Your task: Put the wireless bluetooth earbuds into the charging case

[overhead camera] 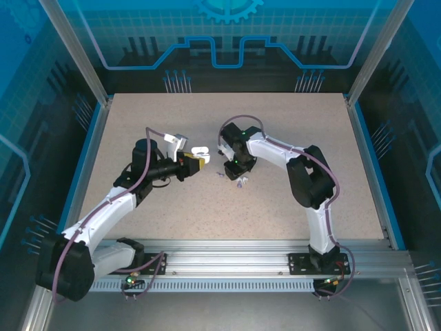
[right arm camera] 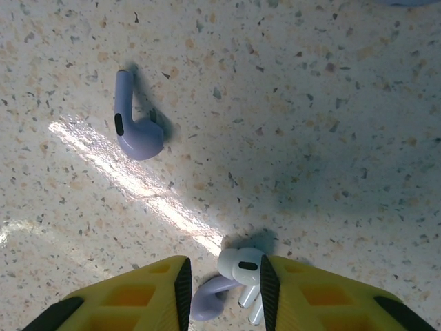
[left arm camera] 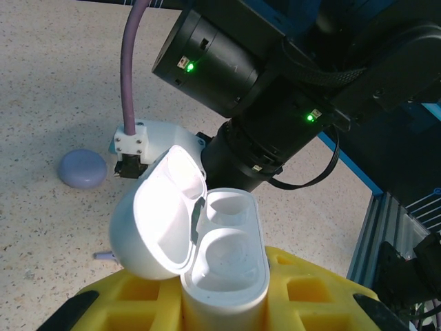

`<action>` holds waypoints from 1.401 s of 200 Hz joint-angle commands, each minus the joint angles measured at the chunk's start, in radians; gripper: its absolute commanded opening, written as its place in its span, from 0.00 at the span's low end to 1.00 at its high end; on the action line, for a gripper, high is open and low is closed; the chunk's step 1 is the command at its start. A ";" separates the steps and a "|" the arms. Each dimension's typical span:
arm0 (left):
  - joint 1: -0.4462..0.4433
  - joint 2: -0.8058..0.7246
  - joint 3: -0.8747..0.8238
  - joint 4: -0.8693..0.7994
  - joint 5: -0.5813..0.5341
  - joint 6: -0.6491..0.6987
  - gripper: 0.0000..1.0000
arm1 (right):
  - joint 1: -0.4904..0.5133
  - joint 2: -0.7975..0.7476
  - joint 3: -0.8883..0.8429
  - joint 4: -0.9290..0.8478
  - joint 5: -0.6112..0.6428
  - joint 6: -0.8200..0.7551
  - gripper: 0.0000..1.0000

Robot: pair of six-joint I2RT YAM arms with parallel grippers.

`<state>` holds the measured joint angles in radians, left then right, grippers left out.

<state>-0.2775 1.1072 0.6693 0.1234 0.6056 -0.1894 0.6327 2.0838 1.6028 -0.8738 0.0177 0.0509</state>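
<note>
Two white earbuds lie between the right claw's [right arm camera: 225,279] parted jaws.

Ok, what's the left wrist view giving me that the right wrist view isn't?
Left wrist: the charging case, lid open and both wells empty, clamped in the left gripper; a purple disc on the speckled table behind it. Right wrist: one lavender earbud lying loose, plus two white earbuds and another lavender one straddled by the right gripper; grip unclear. Both: the table and each gripper's own yellow fingers.
</note>
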 commanded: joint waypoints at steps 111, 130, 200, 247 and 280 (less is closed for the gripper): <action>0.015 -0.026 -0.017 -0.007 0.011 -0.007 0.07 | 0.029 0.063 0.043 -0.079 0.071 -0.004 0.41; 0.015 -0.027 -0.020 -0.008 0.012 -0.007 0.07 | 0.033 0.064 0.042 -0.080 0.071 -0.003 0.42; 0.017 -0.025 -0.020 -0.007 0.013 -0.006 0.07 | 0.044 0.078 0.036 -0.090 0.099 0.014 0.42; 0.017 -0.024 -0.019 -0.001 0.014 -0.008 0.07 | 0.047 0.085 0.026 -0.094 0.118 0.031 0.40; 0.017 -0.024 -0.017 0.000 0.017 -0.010 0.07 | 0.048 0.083 0.014 -0.096 0.123 0.041 0.41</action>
<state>-0.2699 1.1034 0.6552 0.1139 0.6060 -0.1894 0.6674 2.1494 1.6230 -0.9356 0.1280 0.0723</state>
